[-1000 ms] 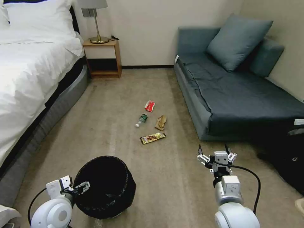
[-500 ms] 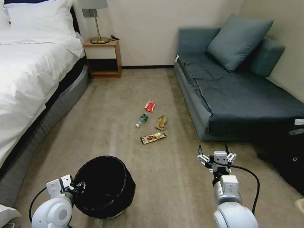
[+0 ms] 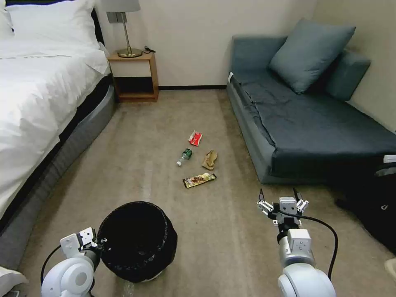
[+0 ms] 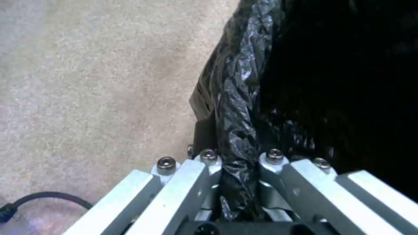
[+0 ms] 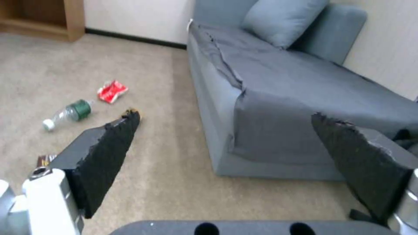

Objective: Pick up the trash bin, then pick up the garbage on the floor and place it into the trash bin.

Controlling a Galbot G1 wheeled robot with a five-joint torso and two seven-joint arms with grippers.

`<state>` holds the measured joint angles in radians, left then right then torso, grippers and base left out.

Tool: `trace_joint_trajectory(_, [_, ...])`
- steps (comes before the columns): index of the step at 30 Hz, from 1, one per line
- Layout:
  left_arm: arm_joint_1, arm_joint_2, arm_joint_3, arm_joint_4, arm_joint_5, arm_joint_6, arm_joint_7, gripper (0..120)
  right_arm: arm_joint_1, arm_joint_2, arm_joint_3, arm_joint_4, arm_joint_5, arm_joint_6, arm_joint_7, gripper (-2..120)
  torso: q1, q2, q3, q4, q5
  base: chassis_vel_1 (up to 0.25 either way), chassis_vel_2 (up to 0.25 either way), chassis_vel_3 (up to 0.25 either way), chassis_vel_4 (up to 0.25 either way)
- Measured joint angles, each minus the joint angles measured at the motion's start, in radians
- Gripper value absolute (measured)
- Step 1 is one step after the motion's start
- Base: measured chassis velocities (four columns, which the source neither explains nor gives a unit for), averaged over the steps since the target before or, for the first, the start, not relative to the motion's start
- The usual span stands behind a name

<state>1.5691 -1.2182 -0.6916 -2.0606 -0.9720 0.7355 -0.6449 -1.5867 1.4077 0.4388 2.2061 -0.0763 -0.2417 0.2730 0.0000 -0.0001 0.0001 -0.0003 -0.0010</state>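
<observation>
Sitting on the carpet near the robot's left side, the trash bin [image 3: 137, 241] shows its black bag liner [image 4: 237, 107] draped over the rim. The left gripper [image 3: 95, 240] is at the bin's left edge, and in the left wrist view its fingers [image 4: 274, 163] are pinched on the liner-covered rim, one on each side of it. Farther ahead on the floor, well apart from both grippers, lies the garbage: a red-and-white packet [image 3: 195, 138], a clear bottle [image 3: 184, 156] with a green label, a tan paper bag [image 3: 210, 159] and a gold-brown wrapper [image 3: 199, 180], clustered together beside the blue sofa [image 3: 305, 119]. The right gripper [image 3: 280, 197] hangs above bare carpet short of the litter, fingers spread wide with nothing between them.
</observation>
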Motion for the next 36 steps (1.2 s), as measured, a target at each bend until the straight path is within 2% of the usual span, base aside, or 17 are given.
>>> trace_joint_trajectory(3, [0.01, -0.004, -0.021, -0.02, -0.003, 0.007, -0.002, 4, 0.001, -0.003, 0.003, -0.003, 0.015, 0.025, 0.006, 100, 0.0, 0.0, 0.0, 0.0001, -0.0011, 0.0, 0.0, 0.0, 0.0])
trace_joint_trajectory(6, [0.015, -0.01, -0.069, -0.068, 0.014, 0.007, -0.006, 2, -0.004, -0.01, 0.001, 0.002, 0.051, 0.043, 0.014, 100, 0.0, 0.0, 0.0, 0.0002, 0.0001, 0.0, 0.0, 0.0, 0.0])
trace_joint_trajectory(7, [0.015, -0.01, -0.069, -0.068, 0.014, 0.007, -0.006, 2, -0.004, -0.01, 0.001, 0.002, 0.051, 0.043, 0.014, 100, 0.0, 0.0, 0.0, 0.0002, 0.0001, 0.0, 0.0, 0.0, 0.0])
trace_joint_trajectory(12, [0.019, -0.01, -0.143, -0.141, 0.101, 0.003, 0.043, 2, 0.0, -0.02, 0.002, -0.005, 0.093, 0.136, 0.021, 100, 0.0, 0.0, 0.0, 0.0002, 0.0008, 0.0, 0.0, 0.0, 0.0])
trace_joint_trajectory(16, [0.024, -0.009, -0.179, -0.175, 0.133, 0.001, 0.065, 2, 0.007, -0.028, 0.001, -0.01, 0.105, 0.165, 0.02, 100, 0.0, 0.0, 0.0, 0.0003, 0.0009, 0.0, 0.0, 0.0, 0.0])
trace_joint_trajectory(18, [0.031, -0.014, -0.207, -0.188, 0.192, -0.01, 0.095, 2, 0.015, -0.035, -0.001, -0.015, 0.112, 0.183, 0.013, 100, 0.0, 0.0, 0.0, 0.0003, 0.0011, 0.0, 0.0, 0.0, 0.0])
trace_joint_trajectory(29, [0.053, -0.033, -0.25, -0.192, 0.214, -0.025, 0.116, 2, 0.034, -0.056, -0.013, -0.044, 0.132, 0.233, -0.064, 100, 0.0, 0.0, 0.0, 0.0003, 0.001, 0.0, 0.0, 0.0, 0.0])
trace_joint_trajectory(36, [0.053, -0.035, -0.26, -0.185, 0.213, -0.029, 0.118, 2, 0.04, -0.056, -0.025, -0.048, 0.131, 0.233, -0.073, 100, 0.0, 0.0, 0.0, 0.0003, 0.0009, -0.017, 0.014, 0.008, -0.015])
